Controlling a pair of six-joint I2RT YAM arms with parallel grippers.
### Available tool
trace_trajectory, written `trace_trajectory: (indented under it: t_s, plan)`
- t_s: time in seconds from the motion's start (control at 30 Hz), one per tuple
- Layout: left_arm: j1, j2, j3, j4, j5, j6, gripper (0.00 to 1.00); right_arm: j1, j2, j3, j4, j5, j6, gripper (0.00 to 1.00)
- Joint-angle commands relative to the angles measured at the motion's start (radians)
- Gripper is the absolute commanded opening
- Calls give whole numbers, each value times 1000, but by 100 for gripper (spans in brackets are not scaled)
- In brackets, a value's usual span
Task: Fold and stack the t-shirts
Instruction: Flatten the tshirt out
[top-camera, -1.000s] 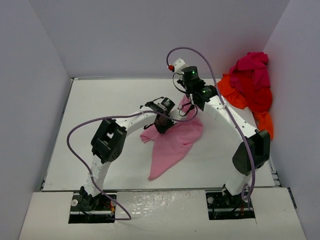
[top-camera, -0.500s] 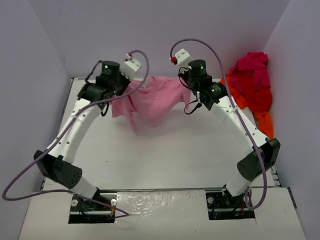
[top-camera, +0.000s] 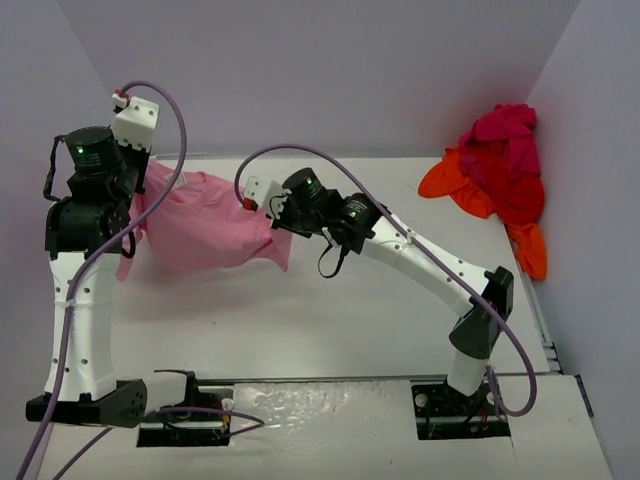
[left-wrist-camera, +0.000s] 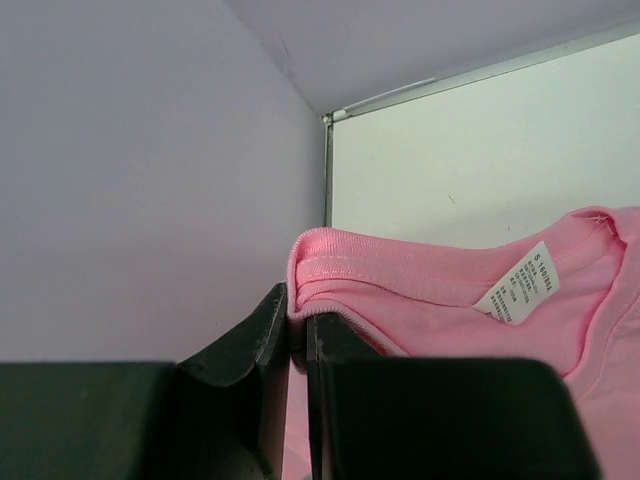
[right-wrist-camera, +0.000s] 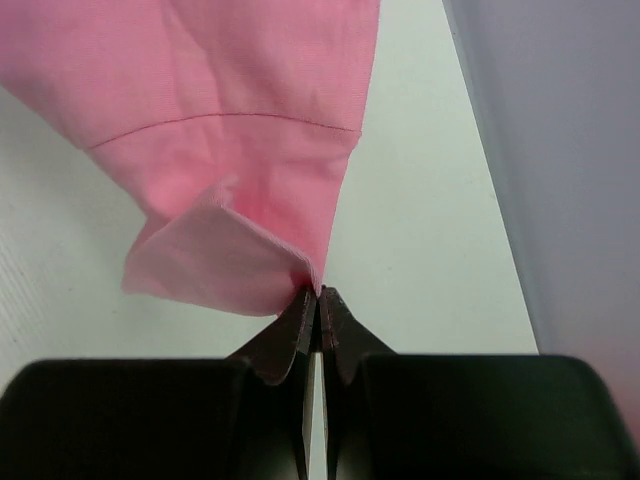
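Observation:
The light pink t-shirt (top-camera: 205, 228) hangs stretched above the table's left half between both grippers. My left gripper (top-camera: 140, 190) is shut on its ribbed collar (left-wrist-camera: 400, 275), raised near the left wall; a white label (left-wrist-camera: 520, 283) shows inside the neck. My right gripper (top-camera: 272, 222) is shut on the end of a sleeve, which shows in the right wrist view (right-wrist-camera: 318, 288), with the pink cloth (right-wrist-camera: 230, 110) hanging past it. The orange, red and magenta t-shirts (top-camera: 500, 175) lie heaped at the back right against the wall.
White walls close in the table (top-camera: 400, 310) on the left, back and right. The left wall and back-left corner (left-wrist-camera: 325, 118) stand close to my left gripper. A purple cable (top-camera: 300, 152) loops over each arm.
Both arms have swung left with the pink shirt: it was bunched at the table's middle, then lifted and spread, and now hangs stretched over the left half, my left gripper high by the wall.

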Motion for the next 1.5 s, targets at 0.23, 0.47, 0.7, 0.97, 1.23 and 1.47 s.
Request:
trace_trajectory:
  t_s: [0.23,0.47,0.7,0.97,1.23,1.47]
  plan:
    - [11,37,188,-32,44,71,0,19,-244,-95,-120,-133,0,0]
    - [-9,229,416,-47,80,96,0,22,-291,-194,-182,-137,-20,0]
    - [-211,605,599,-49,22,147,0,13,-345,-374,-184,-102,-8,0]
    - [-436,1031,772,-49,34,207,0,-42,-334,-499,-178,-11,21,0]
    - [-618,1252,749,37,19,170,4,-115,-314,-564,-186,149,17,69]
    - [-521,1197,822,68,-9,108,82,-212,-309,-525,-139,234,-44,80]
